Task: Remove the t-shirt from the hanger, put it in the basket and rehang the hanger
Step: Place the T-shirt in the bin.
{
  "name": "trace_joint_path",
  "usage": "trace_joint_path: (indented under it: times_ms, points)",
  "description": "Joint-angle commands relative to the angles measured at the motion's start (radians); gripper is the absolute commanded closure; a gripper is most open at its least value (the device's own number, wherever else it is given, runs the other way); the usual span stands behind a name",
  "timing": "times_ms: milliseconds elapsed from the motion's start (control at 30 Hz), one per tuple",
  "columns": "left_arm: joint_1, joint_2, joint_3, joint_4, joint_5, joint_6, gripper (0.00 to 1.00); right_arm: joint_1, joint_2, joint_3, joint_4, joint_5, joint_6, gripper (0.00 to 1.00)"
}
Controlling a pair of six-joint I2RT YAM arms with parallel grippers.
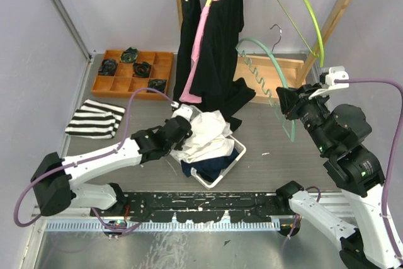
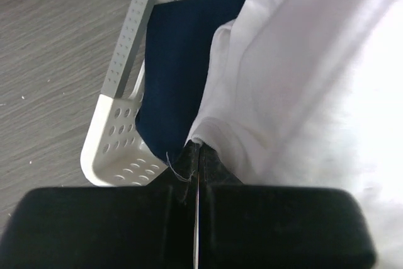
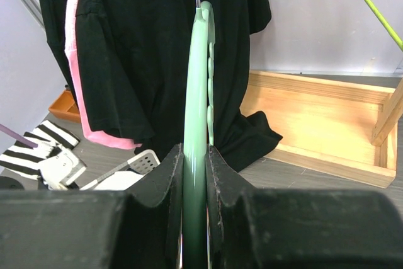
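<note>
The white t-shirt [image 1: 204,137] lies bunched over a white basket [image 1: 228,169], off the hanger. My left gripper [image 1: 182,131] is shut on its hem; in the left wrist view the white t-shirt [image 2: 302,80] meets the closed fingertips of the left gripper [image 2: 196,149]. Further right, the bare mint-green hanger [image 1: 271,67] is held off the rail with my right gripper [image 1: 284,102] shut on its lower arm. The right wrist view shows the hanger [image 3: 196,92] edge-on, clamped in the right gripper [image 3: 195,152].
Navy cloth [image 2: 173,61] fills the basket [image 2: 119,111]. Black garments [image 1: 214,42] hang on the wooden rack beside a yellow-green hanger [image 1: 302,4]. A wooden box [image 1: 286,70], an orange tray [image 1: 132,74] and a striped cloth [image 1: 94,119] lie on the table.
</note>
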Motion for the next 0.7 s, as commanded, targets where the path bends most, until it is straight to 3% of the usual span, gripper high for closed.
trace_joint_path:
  times_ms: [0, 267, 367, 500, 667]
  points:
    - [-0.001, 0.095, -0.017, 0.022, -0.047, 0.007, 1.00, -0.006, 0.007, 0.020, 0.104, -0.007, 0.004, 0.99]
    - [-0.001, 0.046, 0.014, -0.030, -0.144, 0.038, 0.98, -0.006, 0.012, 0.035, 0.099, 0.000, -0.001, 0.99]
    - [-0.001, -0.025, 0.046, -0.071, -0.192, 0.063, 0.83, -0.005, 0.013, 0.029, 0.100, -0.002, 0.001, 0.99]
    - [-0.001, -0.090, 0.105, -0.130, -0.237, 0.104, 0.51, -0.006, 0.015, 0.022, 0.107, -0.003, 0.004, 0.99]
    - [-0.001, -0.169, 0.198, -0.176, -0.250, 0.149, 0.39, -0.006, 0.011, 0.025, 0.106, -0.003, 0.004, 0.99]
